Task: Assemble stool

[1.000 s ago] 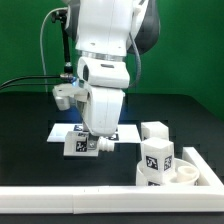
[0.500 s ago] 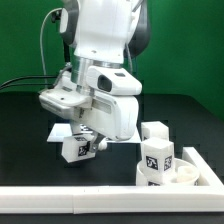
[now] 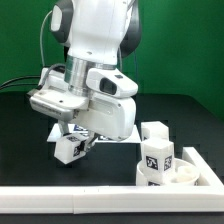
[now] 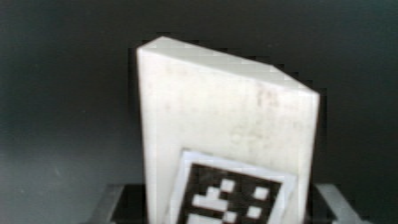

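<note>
The big white Franka arm [image 3: 95, 70] filled most of the exterior view, bent low over the black table [image 3: 20, 140]. Along the near edge ran a long white rail [image 3: 60, 200]. Under the arm lay the thin flat white marker board [image 3: 128, 134], mostly hidden by it.

Toward the exterior view's right sat the round white plastic disc seat of the stool [image 3: 188, 174], lying flat beside the rail, with one short chunky white leg [image 3: 155, 160] standing on or just in front of it, tag facing out, and another white leg [image 3: 155, 130] a little behind.

The two-finger gripper [image 3: 75, 143] was clenched on a third short white tagged leg [image 3: 68, 148], holding it tilted just above the table, in front of the left end of the marker board in the exterior view. In the wrist view that leg [image 4: 222, 120] loomed close, its black-and-white square tag [image 4: 228, 192] near the fingers, the dark table behind.
</note>
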Controlling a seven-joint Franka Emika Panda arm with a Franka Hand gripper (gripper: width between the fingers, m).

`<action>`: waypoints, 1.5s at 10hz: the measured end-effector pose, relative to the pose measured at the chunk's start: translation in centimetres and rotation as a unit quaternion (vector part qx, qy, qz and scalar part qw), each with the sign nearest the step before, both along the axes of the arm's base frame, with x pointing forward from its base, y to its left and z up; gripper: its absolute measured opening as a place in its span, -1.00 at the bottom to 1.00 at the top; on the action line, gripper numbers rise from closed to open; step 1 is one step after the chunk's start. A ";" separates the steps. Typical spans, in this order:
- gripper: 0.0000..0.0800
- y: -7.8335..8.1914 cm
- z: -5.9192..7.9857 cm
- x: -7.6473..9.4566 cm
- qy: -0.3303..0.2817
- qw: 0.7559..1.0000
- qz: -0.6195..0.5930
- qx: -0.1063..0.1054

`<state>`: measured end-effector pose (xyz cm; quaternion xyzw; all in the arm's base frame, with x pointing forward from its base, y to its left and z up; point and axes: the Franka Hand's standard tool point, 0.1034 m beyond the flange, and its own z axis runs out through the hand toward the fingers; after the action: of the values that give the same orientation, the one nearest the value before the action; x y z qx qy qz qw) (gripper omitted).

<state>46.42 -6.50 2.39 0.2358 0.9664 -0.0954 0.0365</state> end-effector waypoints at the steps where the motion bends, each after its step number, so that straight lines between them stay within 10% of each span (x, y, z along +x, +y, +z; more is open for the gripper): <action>1: -0.20 -0.6 -0.3 -0.4 0.018 0.998 0.060 -0.005; 5: -0.20 -1.2 -0.6 -0.9 0.025 0.996 0.082 -0.010; 7: 0.43 -1.2 -0.6 -0.9 0.023 0.997 0.070 -0.010; 10: 0.61 -0.5 -1.1 -0.9 -0.022 0.997 -0.069 0.007; 13: 0.62 0.9 3.6 1.9 -0.091 0.964 -0.251 0.006; 15: 0.62 0.8 2.8 1.7 -0.092 0.952 -0.293 0.008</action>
<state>48.13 -5.68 5.23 0.5164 0.8481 -0.0722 0.0943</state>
